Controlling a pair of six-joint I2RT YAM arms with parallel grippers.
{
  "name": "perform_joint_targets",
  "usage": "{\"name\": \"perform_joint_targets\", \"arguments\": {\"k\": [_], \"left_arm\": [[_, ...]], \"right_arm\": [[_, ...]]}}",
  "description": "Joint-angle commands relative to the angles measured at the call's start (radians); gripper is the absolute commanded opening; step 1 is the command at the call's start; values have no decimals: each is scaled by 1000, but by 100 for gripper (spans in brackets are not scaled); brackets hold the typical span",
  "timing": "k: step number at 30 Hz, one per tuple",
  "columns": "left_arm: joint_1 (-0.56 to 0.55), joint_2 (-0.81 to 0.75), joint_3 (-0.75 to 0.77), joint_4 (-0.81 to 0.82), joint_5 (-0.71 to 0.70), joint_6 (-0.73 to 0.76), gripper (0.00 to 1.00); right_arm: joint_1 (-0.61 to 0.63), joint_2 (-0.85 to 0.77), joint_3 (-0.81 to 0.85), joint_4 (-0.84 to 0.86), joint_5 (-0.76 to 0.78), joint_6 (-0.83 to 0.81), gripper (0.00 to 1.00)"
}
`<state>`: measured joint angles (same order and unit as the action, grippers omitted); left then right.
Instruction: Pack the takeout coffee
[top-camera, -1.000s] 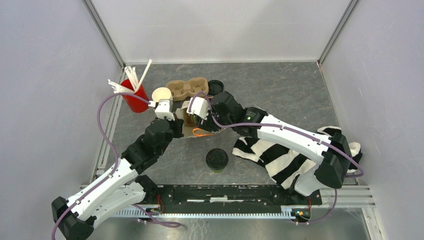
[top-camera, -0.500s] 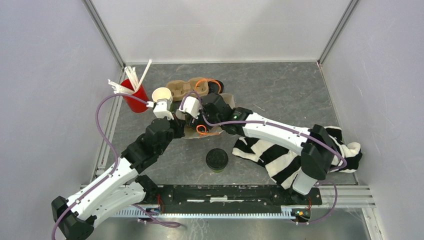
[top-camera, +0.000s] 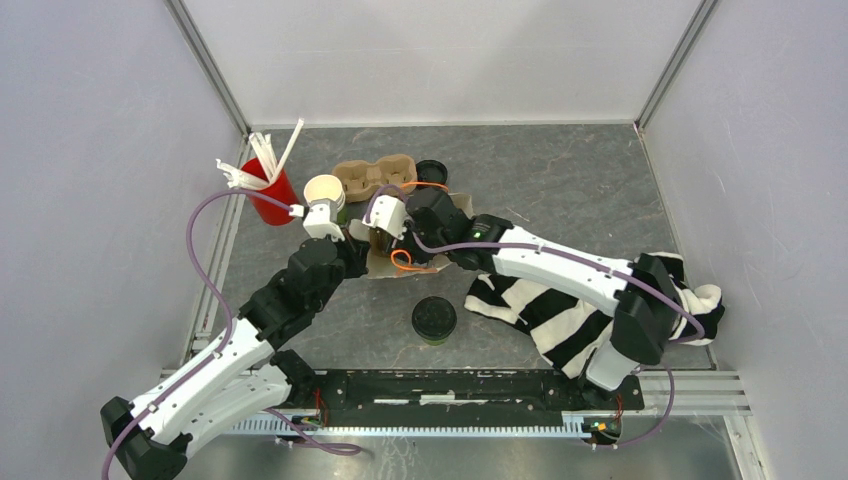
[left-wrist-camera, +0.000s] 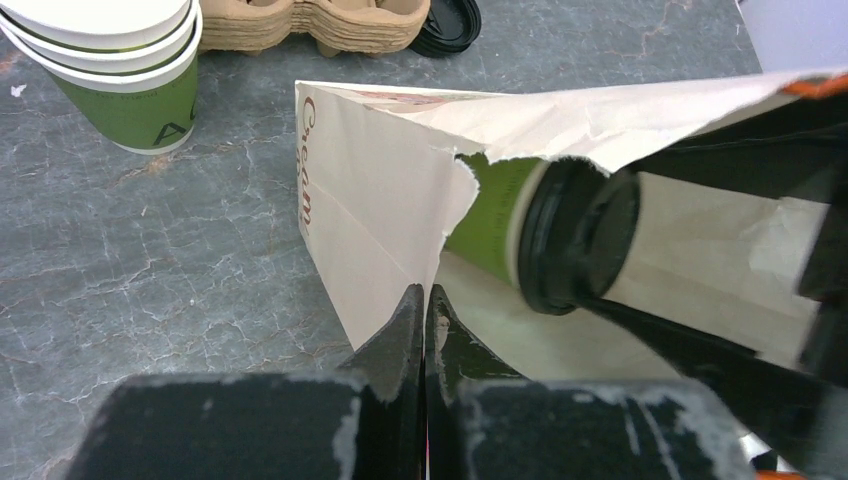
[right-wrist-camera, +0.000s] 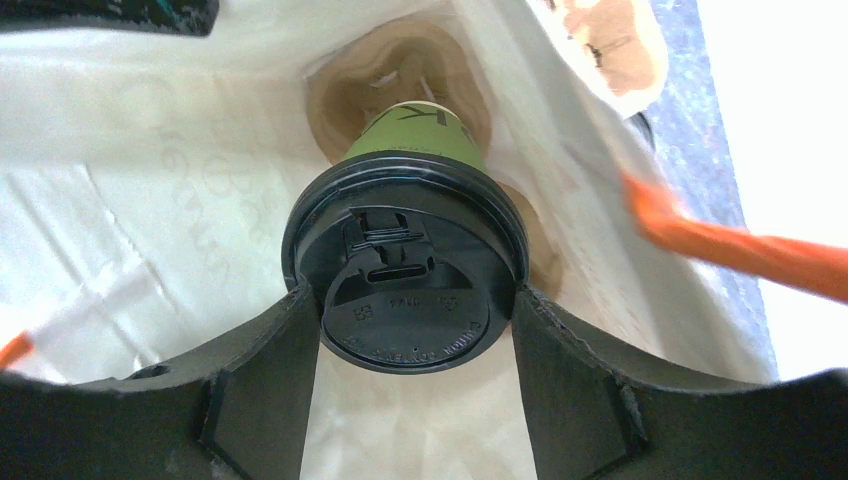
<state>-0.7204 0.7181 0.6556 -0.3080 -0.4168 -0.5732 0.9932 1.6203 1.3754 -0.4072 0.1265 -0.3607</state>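
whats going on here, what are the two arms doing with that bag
The left hand is shut on the torn edge of a paper bag, holding it open. The right hand grips a lidded green coffee cup inside the bag, at a pulp cup carrier on its bottom; whether it is seated I cannot tell. A second lidded cup stands on the table, not yet packed.

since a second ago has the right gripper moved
Barely. In the top view the right gripper, gripping a black-lidded green paper cup, has its fingers in about the same place as before.
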Motion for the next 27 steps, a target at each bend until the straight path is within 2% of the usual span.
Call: {"name": "perform_joint_targets", "arguments": {"k": [1, 6, 15, 21, 27], "left_arm": [[-2, -20, 15, 6, -32, 16, 2], [-2, -16, 20, 18, -15, 59, 2], [-2, -19, 14, 13, 8, 113, 2], [-2, -16, 8, 14, 46, 126, 2], [-2, -22, 6, 10, 77, 137, 2]], "right_arm": [[2, -80, 7, -89, 80, -79, 53], [1, -45, 28, -148, 209, -136, 53], [0, 70, 149, -229, 339, -101, 52], [0, 95, 85, -163, 365, -114, 53], [-1, 91, 76, -105, 325, -118, 53]]}}
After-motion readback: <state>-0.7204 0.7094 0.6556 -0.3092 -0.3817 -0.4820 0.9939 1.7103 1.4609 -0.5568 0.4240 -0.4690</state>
